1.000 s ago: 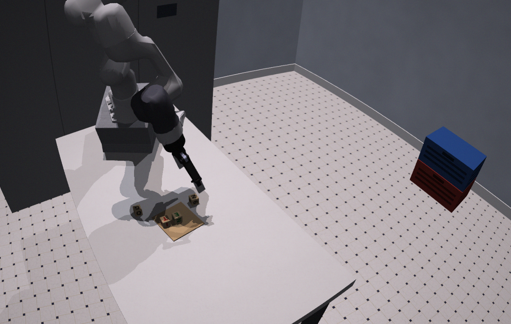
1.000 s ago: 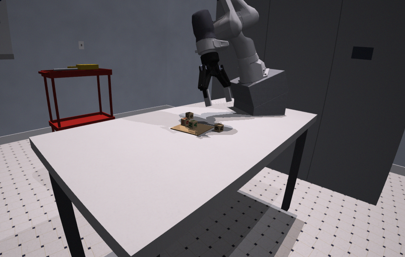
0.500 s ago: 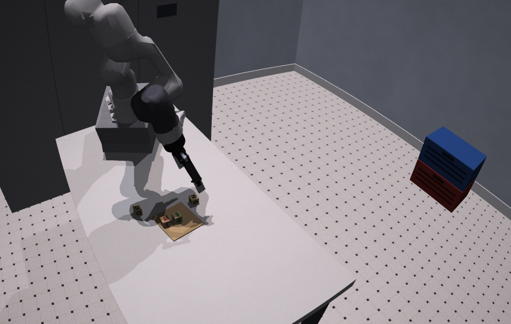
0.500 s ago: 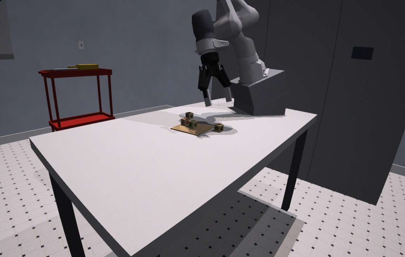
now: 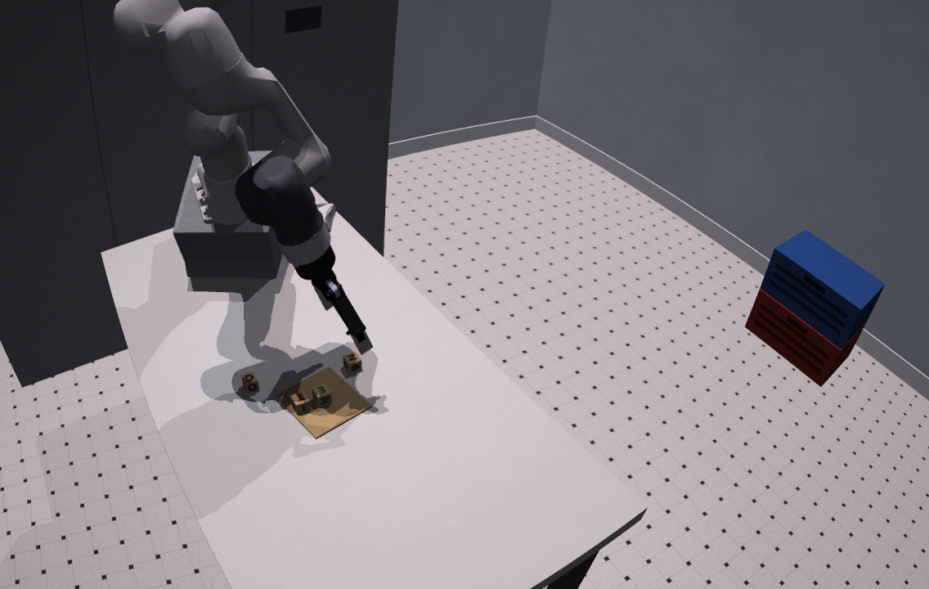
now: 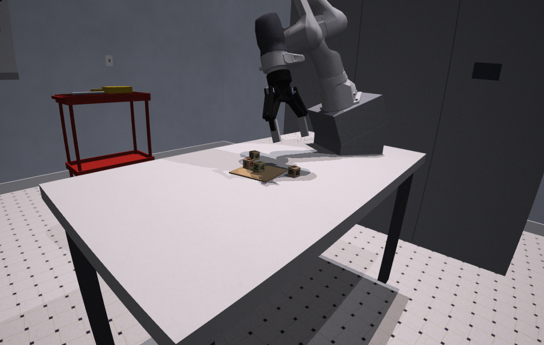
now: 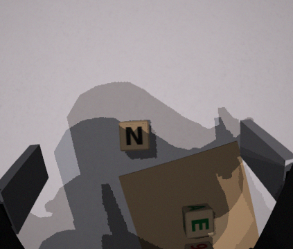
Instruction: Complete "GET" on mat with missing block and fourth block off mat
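My gripper [image 5: 343, 321] [image 6: 290, 137] [image 7: 140, 151] is open and empty, above the table, with a block showing a black N on top [image 5: 352, 363] [image 6: 294, 171] [image 7: 134, 135] between the fingers' lines of sight, well below them. That block lies off the mat [image 5: 339, 411] [image 6: 268, 175] [image 7: 163, 194]. The green E block [image 5: 321, 395] [image 6: 259, 166] [image 7: 199, 223] and the red T block [image 5: 300, 402] [image 6: 247, 163] stand close together on the mat. A fourth block [image 5: 249, 382] [image 6: 254, 155] with dark round characters lies off the mat beyond the T; its top letter is too small to tell surely.
The white table [image 5: 409, 469] [image 6: 188, 223] carries the mat and blocks. The robot's base pedestal [image 5: 222, 252] [image 6: 351, 128] stands at its back end. A red cart [image 6: 102, 98] and stacked blue and red crates [image 5: 812, 307] stand away from the table.
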Available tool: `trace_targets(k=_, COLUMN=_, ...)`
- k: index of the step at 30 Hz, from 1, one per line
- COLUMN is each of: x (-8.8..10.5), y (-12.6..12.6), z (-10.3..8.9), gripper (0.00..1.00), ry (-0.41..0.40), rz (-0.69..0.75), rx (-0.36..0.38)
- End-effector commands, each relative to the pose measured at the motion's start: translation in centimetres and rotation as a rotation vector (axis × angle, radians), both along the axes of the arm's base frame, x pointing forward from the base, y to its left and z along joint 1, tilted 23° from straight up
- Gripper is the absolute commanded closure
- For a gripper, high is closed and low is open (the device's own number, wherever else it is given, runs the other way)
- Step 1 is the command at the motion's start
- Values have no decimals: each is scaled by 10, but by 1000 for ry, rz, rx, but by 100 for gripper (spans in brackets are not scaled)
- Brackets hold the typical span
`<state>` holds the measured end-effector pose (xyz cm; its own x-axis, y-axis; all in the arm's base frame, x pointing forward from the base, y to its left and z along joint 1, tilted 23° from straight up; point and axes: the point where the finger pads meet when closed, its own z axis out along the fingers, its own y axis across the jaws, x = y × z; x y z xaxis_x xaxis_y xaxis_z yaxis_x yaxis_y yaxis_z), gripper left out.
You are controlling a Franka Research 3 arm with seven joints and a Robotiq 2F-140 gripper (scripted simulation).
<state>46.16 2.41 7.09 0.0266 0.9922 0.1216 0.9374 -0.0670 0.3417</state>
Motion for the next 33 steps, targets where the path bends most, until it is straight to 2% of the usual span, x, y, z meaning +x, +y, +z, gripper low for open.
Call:
trace_targets(k=1, x=12, y=-11, z=8, gripper=0, ry=-11, rz=11, rx=2)
trace_targets(k=4, x=31, y=-41, z=16, gripper=0, ry=-22, rz=12, rx=6)
trace_targets(k=6, x=39, y=-65, z=15, gripper=0, ry=-18, rz=11, rx=5)
trace_targets(k=9, x=44, y=-94, z=7, gripper=0, ry=-2, rz=9, rx=-1)
trace_targets(k=11, x=44, y=-102, z=3, gripper=0, ry=6, rz=8, rx=-4)
trace_targets(k=33, x=44, y=-104, z=2, gripper=0, ry=7, rz=8, rx=-5)
